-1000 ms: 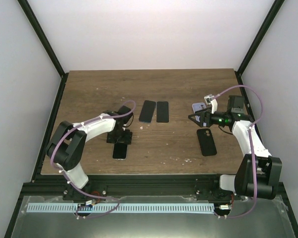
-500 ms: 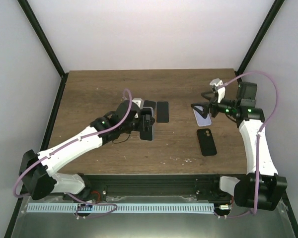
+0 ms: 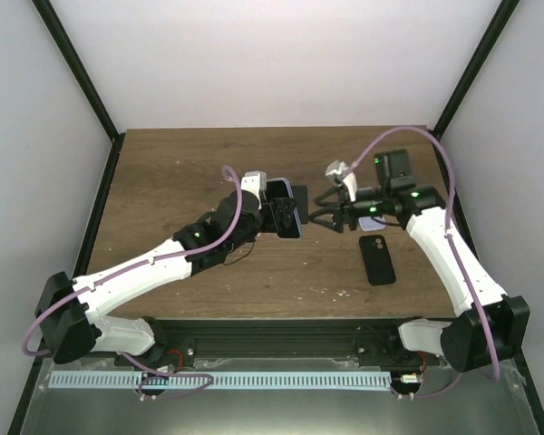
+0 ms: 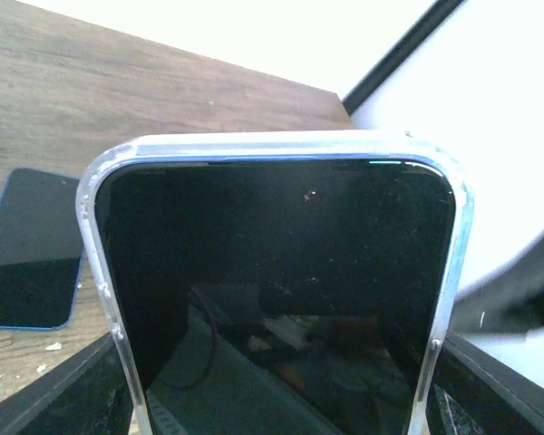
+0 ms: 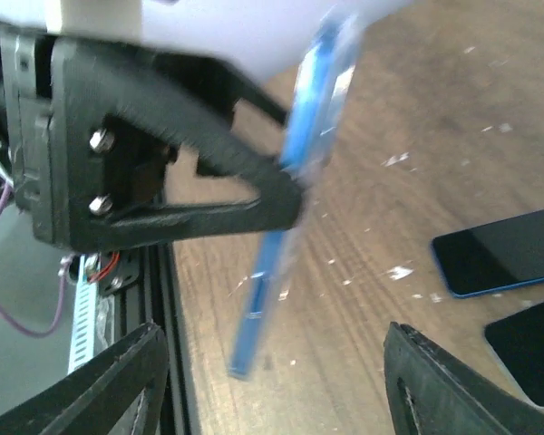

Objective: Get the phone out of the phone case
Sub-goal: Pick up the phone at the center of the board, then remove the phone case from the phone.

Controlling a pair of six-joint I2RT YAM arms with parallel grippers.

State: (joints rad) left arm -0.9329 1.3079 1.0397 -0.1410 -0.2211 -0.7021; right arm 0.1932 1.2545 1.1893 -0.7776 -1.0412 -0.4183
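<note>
My left gripper (image 3: 277, 217) is shut on a dark-screened, blue-edged phone in a clear case (image 3: 288, 217) and holds it upright above the middle of the table. In the left wrist view the cased phone (image 4: 272, 272) fills the frame, and my left gripper (image 4: 281, 390) grips its lower part. My right gripper (image 3: 318, 210) is open and empty just right of the phone. In the right wrist view the phone (image 5: 281, 245) shows edge-on and blurred. There my right gripper (image 5: 281, 390) stands open in front of it, apart from it.
A black phone or case (image 3: 376, 258) lies back up on the table at the right. A blue phone (image 4: 32, 263) lies flat behind the held one; it also shows in the right wrist view (image 5: 499, 263) beside a black one (image 5: 535, 349). The black frame posts (image 3: 462, 82) flank the table.
My left arm has swung from the near left to the table's middle and now holds the cased phone up. My right gripper has moved left toward it and now stands open and empty.
</note>
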